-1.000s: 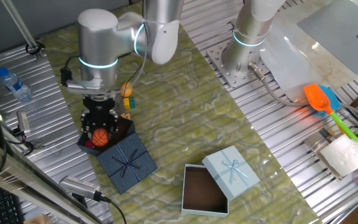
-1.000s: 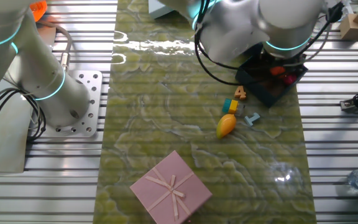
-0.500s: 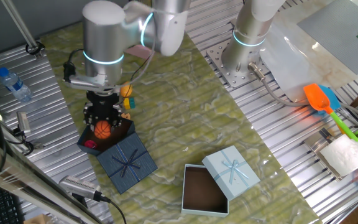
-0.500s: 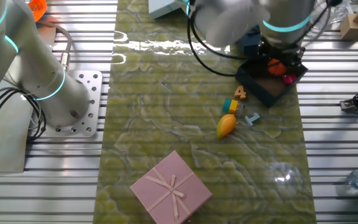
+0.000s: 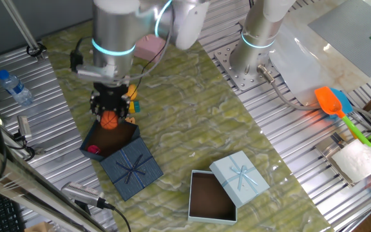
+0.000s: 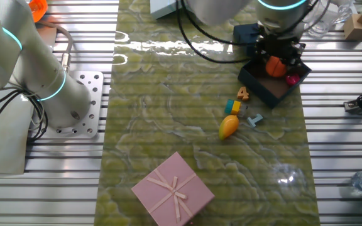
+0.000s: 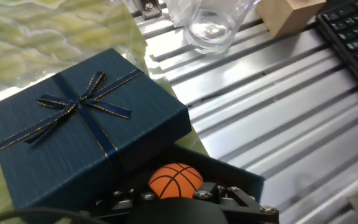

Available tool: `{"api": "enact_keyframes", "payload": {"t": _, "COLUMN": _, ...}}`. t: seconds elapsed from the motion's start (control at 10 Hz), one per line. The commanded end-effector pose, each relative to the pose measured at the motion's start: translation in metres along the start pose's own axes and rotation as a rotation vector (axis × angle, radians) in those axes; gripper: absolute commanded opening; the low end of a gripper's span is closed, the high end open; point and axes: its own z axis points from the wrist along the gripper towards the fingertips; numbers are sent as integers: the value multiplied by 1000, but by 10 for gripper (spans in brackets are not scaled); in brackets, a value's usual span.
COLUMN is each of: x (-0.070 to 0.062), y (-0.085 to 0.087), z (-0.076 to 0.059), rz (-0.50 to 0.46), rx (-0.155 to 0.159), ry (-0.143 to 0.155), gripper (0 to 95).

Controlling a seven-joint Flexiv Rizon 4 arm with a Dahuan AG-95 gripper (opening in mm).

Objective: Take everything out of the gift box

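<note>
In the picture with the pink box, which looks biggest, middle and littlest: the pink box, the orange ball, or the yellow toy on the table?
1. pink box, biggest, though nearest the camera.
2. yellow toy.
3. orange ball in the hand; partly hidden, so it's close with the yellow toy.

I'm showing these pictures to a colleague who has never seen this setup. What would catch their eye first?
Most likely the small orange basketball toy gripped in the gripper, held above the open navy gift box, where a pink piece remains. The ribboned navy lid leans against the box. On the green mat nearby lie removed toys, including a yellow-orange one, with a pink box and an open light blue box farther off.
</note>
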Motion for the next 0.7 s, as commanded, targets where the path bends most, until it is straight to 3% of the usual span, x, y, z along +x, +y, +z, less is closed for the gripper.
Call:
{"api": "enact_keyframes", "payload": {"t": 0.1, "x": 6, "y": 8, "z": -5, "rz": 50, "rx": -9, "ry": 41, "gripper": 0}}
{"api": "enact_keyframes", "payload": {"t": 0.4, "x": 29, "y": 30, "z": -10, "rz": 146, "rx": -123, "ry": 119, "gripper": 0}}
{"api": "enact_keyframes", "payload": {"t": 0.7, "x": 43, "y": 42, "z": -14, "rz": 214, "rx": -165, "ry": 169, "gripper": 0}}
